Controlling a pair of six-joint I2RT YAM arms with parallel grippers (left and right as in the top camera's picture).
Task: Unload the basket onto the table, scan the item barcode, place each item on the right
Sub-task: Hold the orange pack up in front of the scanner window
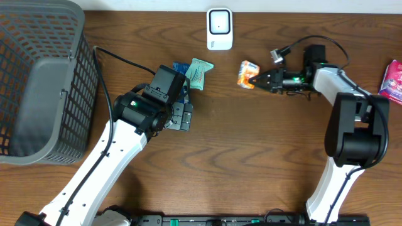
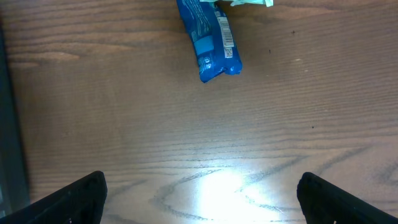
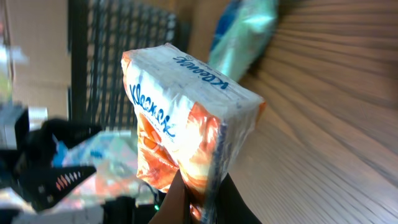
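An orange-and-white Kleenex tissue pack (image 1: pixel 247 73) is pinched at its lower edge by my right gripper (image 1: pixel 257 80), below and to the right of the white barcode scanner (image 1: pixel 220 28). In the right wrist view the pack (image 3: pixel 186 124) stands on edge, tilted, with my right gripper (image 3: pixel 200 208) shut on its bottom corner. My left gripper (image 1: pixel 182 117) hovers open over bare wood near a blue packet (image 1: pixel 181 66). In the left wrist view its two black fingers (image 2: pixel 78 198) stand far apart with nothing between them, the gripper (image 2: pixel 200 191) short of the blue packet (image 2: pixel 210 42).
A teal packet (image 1: pixel 200 71) lies against the blue one. A large dark mesh basket (image 1: pixel 38 81) fills the left side. A pink packet (image 1: pixel 393 80) sits at the right table edge. The right arm's cable loops above its wrist.
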